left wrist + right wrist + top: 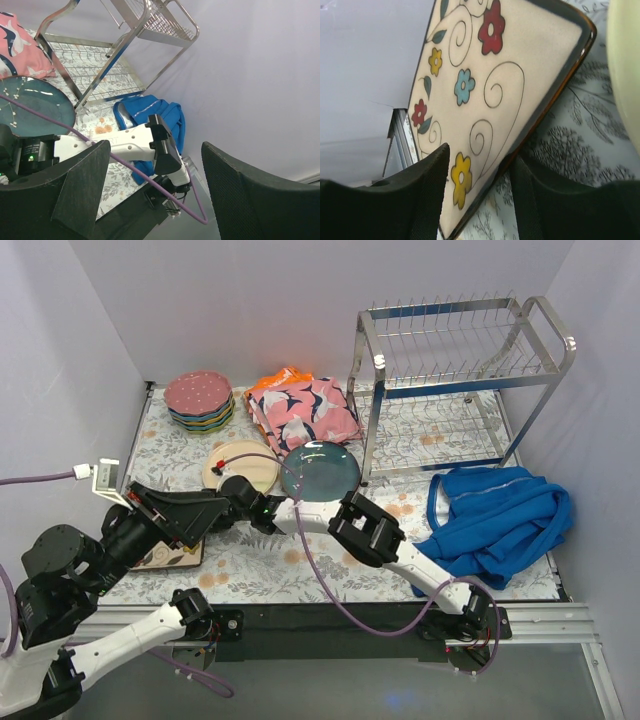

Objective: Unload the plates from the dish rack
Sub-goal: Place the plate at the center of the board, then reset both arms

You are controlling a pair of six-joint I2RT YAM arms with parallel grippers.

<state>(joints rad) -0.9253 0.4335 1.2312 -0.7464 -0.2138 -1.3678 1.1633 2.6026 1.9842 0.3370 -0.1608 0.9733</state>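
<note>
The square cream floral plate [490,85] lies on the patterned mat, its dark rim between the fingers of my right gripper [481,154], which stands open around that edge. In the top view only a corner of this plate [168,556] shows under the left arm, which hides the right gripper. My left gripper [155,145] is open and empty, hovering over the right arm's wrist [255,508]. On the mat sit a dark teal plate [320,470], a cream plate [240,465] and a stack of dotted plates [200,400]. No plates show in the chrome dish rack [450,370].
A pink bird-print cloth [300,412] lies between the dotted stack and the rack. A blue garment [500,520] is heaped at the front right. The right arm's forearm [125,142] and purple cable [165,192] cross in front of the left gripper.
</note>
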